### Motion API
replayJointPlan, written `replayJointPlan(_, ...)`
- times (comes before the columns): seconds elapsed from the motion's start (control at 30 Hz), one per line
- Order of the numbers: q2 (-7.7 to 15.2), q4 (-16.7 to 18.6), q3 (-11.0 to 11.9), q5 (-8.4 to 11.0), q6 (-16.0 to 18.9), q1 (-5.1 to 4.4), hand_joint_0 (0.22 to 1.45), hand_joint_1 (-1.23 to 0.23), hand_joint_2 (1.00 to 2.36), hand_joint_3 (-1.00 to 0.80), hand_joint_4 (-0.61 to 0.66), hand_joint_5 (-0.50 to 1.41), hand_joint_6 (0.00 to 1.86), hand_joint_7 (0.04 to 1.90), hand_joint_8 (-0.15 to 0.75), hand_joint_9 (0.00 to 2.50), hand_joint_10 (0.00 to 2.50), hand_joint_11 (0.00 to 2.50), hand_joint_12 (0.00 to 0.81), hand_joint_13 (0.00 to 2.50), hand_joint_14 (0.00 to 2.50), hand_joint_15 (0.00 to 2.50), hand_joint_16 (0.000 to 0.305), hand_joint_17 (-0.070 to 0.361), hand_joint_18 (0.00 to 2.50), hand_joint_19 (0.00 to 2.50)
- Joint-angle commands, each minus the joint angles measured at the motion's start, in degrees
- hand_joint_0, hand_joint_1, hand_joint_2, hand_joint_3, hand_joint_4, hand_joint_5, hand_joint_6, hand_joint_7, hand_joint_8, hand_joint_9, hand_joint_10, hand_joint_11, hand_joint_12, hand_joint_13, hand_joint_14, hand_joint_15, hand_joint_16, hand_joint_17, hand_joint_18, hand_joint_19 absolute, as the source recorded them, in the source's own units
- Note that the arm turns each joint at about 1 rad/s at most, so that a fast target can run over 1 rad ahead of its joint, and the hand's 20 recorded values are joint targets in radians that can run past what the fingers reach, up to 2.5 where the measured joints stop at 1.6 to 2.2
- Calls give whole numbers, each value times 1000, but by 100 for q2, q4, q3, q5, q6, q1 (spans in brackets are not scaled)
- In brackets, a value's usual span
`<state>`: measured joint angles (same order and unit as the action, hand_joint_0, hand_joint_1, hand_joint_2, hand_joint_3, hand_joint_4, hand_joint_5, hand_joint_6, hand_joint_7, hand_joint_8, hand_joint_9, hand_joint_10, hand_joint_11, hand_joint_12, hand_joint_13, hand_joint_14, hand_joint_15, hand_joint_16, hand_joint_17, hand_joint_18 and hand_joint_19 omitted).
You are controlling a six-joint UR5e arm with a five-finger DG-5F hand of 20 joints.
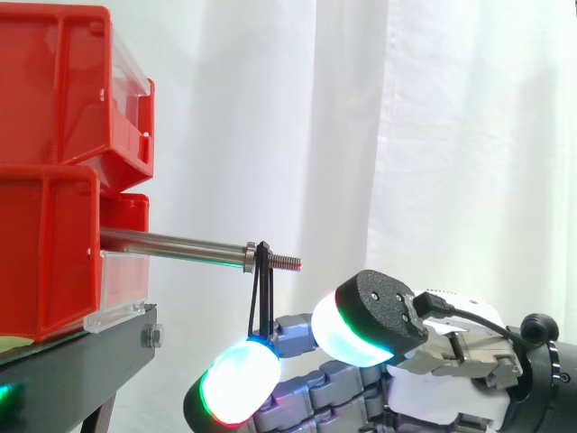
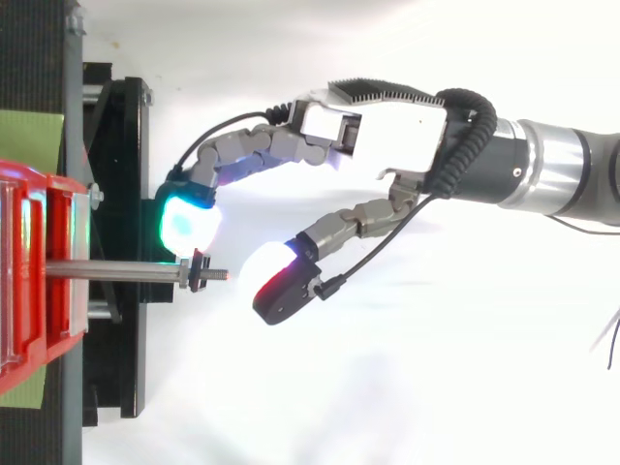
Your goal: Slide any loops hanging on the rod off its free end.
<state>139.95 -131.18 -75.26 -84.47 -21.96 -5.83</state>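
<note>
Loop (image 1: pixel 262 290) hangs on the rod's (image 1: pixel 171 242) threaded tip, just outboard of the collar. Hand (image 2: pixel 387 131) spread, pinching nothing; one fingertip (image 1: pixel 240 379) at the loop's lower end. Step looks like the final slide-off: next move needs an outward push along the rod.

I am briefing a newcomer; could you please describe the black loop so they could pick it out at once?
Find the stacked red plastic bins on the left of the side view; a steel rod sticks out from them to the right. Near its threaded tip, just past a metal collar, hangs the thin black loop, the only dark, dangling thing on that shiny rod.
</note>
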Motion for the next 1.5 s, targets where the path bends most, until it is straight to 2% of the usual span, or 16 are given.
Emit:
replayJointPlan(0.0, 67, 4, 108, -34, -2, -6, 564, -673, 1001, -486, 337, -163, 504, 968, 306, 733, 0, 0, 260, 695, 0, 9, 29, 65, 531, 0)
replayJointPlan(0.27, 67, 4, 213, -52, -2, -23, 563, -672, 1001, -483, 335, -158, 504, 1000, 306, 740, 1, 0, 264, 705, 0, 15, 30, 68, 548, 0)
replayJointPlan(0.47, 67, 31, 213, -52, -2, -76, 570, -679, 1002, -469, 323, -147, 504, 1092, 307, 742, 1, 0, 268, 712, 0, 18, 31, 70, 559, 3)
replayJointPlan(0.63, 67, 40, 213, -52, 7, -85, 578, -685, 1004, -457, 304, -137, 504, 1160, 311, 753, 0, 0, 268, 713, 0, 27, 31, 69, 561, 16)
replayJointPlan(1.07, 67, 119, 240, -17, 42, -155, 583, -692, 1005, -444, 273, -127, 503, 1260, 306, 754, 0, 9, 269, 720, 0, 42, 32, 73, 576, 36)
replayJointPlan(1.47, 67, 136, 240, -17, 42, -146, 598, -703, 1013, -354, 232, -127, 531, 1470, 308, 765, 0, 32, 268, 732, 0, 38, 34, 76, 600, 58)
